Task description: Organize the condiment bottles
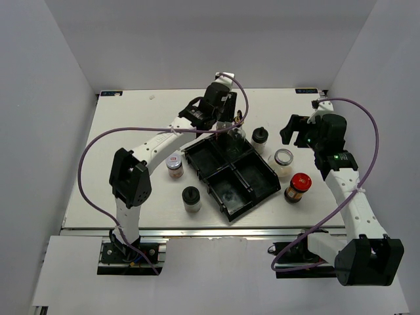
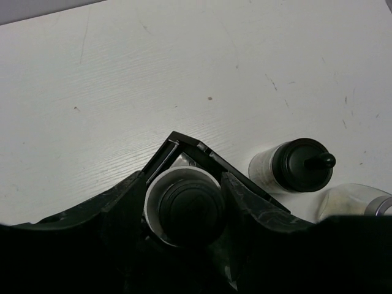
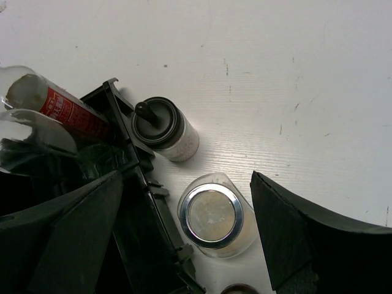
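My left gripper (image 1: 228, 128) (image 2: 184, 182) is shut on a black-capped bottle (image 2: 187, 209) and holds it upright over the far corner of the black tray (image 1: 256, 187) (image 2: 184, 143). In the right wrist view a red-labelled bottle (image 3: 64, 110) and clear glass (image 3: 33, 125) stand in that corner. My right gripper (image 1: 293, 131) (image 3: 187, 179) is open above a silver-lidded clear jar (image 1: 283, 158) (image 3: 211, 218), its fingers either side of it, apart. A black-spouted bottle (image 1: 260, 137) (image 2: 299, 164) (image 3: 162, 127) stands just beyond the tray's right edge.
A red-lidded jar (image 1: 299, 186) stands right of the tray. A white-lidded, red-labelled jar (image 1: 174, 163) and a black-lidded jar (image 1: 191, 197) stand left of it. The tray's three nearer compartments hold nothing. White walls enclose the table on three sides.
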Robot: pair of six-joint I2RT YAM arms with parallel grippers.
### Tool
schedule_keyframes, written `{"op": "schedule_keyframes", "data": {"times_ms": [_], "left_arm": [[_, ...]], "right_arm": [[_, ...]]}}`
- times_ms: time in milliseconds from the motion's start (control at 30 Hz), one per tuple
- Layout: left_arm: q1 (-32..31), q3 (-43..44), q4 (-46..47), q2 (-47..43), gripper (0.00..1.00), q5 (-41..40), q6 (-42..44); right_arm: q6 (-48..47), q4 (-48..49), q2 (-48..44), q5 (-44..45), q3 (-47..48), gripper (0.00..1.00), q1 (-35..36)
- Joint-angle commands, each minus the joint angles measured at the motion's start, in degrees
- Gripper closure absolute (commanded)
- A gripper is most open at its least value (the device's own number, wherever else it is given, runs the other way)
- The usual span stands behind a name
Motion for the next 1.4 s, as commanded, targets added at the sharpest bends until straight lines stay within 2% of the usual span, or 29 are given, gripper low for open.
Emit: {"op": "schedule_keyframes", "data": {"times_ms": [0, 67, 267, 367, 500, 533, 633, 733, 800, 933, 1033, 1167, 1367], "left_arm": [[-0.2, -0.2, 3.2, -4.2, 0.38, 0.0, 0.3], [-0.2, -0.5, 3.4, -4.7, 0.32, 0.8, 0.5], [-0.2, -1.1, 2.5, -6.9, 0.26, 0.8, 0.0], [-0.2, -1.5, 1.1, -9.1, 0.25, -1.3, -0.6], [-0.2, -2.5, -1.4, -13.2, 0.19, -7.8, -1.6], [-0.2, -3.0, -2.0, -14.2, 0.03, -10.1, -1.5], [-0.2, -5.9, -2.9, -19.0, 0.02, -15.2, -2.5], [1.1, -12.6, -0.6, -25.6, 0.02, -19.4, -3.3], [3.7, -19.6, 0.3, -30.8, 0.02, -18.7, -5.6], [15.0, -32.5, 0.7, -39.6, 0.02, -13.3, -13.3], [16.8, -43.2, 4.2, -47.4, 0.02, -14.5, -14.7], [18.7, -49.6, 4.3, -53.1, 0.02, -13.9, -16.0], [19.8, -54.8, 3.7, -54.8, 0.02, -14.3, -16.8]], "right_arm": [[-1.3, 2.1, 0.7, 0.5, 0.1, 0.11, -0.1], [-1.3, 2.4, 0.6, -0.1, -0.1, 0.11, -0.1], [-1.7, 2.8, -0.2, -2.7, -0.3, 0.11, -0.1], [-3.2, 3.3, -0.2, -6.4, -0.5, 0.11, 0.4], [-4.6, 1.5, 1.4, -4.0, 0.5, 0.11, 2.6], [-4.6, 1.2, 2.2, -3.9, 0.8, 0.11, 3.1], [-4.3, 0.3, 3.0, -2.8, 1.2, 0.11, 4.3], [-3.5, -0.9, 3.8, 1.3, 1.7, 0.11, 6.0], [-1.8, -3.6, 4.3, 5.9, 2.0, 0.11, 6.1], [1.0, -7.2, 4.8, 9.2, 0.7, 0.11, 6.3], [4.0, -9.5, 5.0, 11.5, -0.8, 0.11, 6.4], [6.1, -14.4, 5.8, 15.9, -0.3, 0.11, 6.4], [5.9, -13.4, 7.5, 17.2, -1.4, 0.11, 8.7]]}}
